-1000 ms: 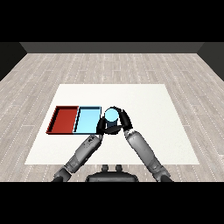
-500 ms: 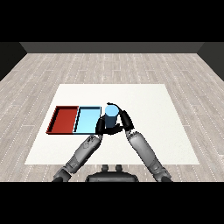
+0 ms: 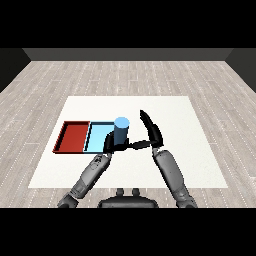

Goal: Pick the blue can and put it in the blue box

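blue can (image 3: 121, 131) upright just left of opened right hand (image 3: 152, 131)

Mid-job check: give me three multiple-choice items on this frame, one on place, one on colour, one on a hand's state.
1. Where is the blue can?
A. upright at the light blue tray's right end
B. lying in the red tray
C. at the table's far right edge

2. What colour is the left-hand tray?
A. green
B. red
C. yellow

3. How is the right hand?
A. curled round the can
B. fist on the table
C. open, fingers straight, apart from the can

Answers: 1 A, the can stands there; 2 B, it is red; 3 C, its fingers extend beside the can.
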You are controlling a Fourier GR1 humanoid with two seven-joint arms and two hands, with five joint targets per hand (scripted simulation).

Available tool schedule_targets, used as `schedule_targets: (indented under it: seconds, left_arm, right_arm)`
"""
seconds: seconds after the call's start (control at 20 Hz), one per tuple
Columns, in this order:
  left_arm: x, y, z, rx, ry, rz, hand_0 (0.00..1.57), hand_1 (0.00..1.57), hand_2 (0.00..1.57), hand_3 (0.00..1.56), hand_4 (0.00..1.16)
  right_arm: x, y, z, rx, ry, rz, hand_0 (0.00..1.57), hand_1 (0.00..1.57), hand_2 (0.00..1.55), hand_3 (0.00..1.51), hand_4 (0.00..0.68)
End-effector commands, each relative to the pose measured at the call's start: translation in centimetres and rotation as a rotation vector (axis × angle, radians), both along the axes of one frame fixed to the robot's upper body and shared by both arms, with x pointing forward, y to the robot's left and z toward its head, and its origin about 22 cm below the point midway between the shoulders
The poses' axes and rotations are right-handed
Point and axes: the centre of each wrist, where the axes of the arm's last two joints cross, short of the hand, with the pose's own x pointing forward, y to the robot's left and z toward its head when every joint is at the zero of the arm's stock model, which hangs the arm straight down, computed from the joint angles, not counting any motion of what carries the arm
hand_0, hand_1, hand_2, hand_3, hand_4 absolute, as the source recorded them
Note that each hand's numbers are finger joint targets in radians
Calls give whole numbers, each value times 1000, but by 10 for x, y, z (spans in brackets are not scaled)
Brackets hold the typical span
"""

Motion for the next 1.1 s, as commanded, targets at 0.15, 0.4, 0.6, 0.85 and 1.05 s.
schedule_targets:
  seconds: [0.15,0.4,0.6,0.85,1.05]
  left_arm:
    - [31,38,-7,96,31,108,1571,1571,1565,1477,1122]
    - [39,91,9,182,94,201,1571,1571,1571,1488,1140]
    - [42,105,-8,280,176,236,1571,1571,1571,1496,1116]
    - [63,146,-15,551,351,381,1571,1571,1557,1452,1026]
    - [74,161,-17,746,494,437,582,582,503,302,908]
  right_arm:
    - [2,-22,-29,85,32,-104,0,0,0,0,0]
    - [-10,-43,-31,110,55,-104,0,0,0,0,0]
    - [-22,-41,-25,159,60,-111,0,0,0,0,0]
    - [-15,-48,-46,169,64,-118,0,0,0,0,0]
    - [-7,-66,-52,160,101,-169,0,0,0,0,0]
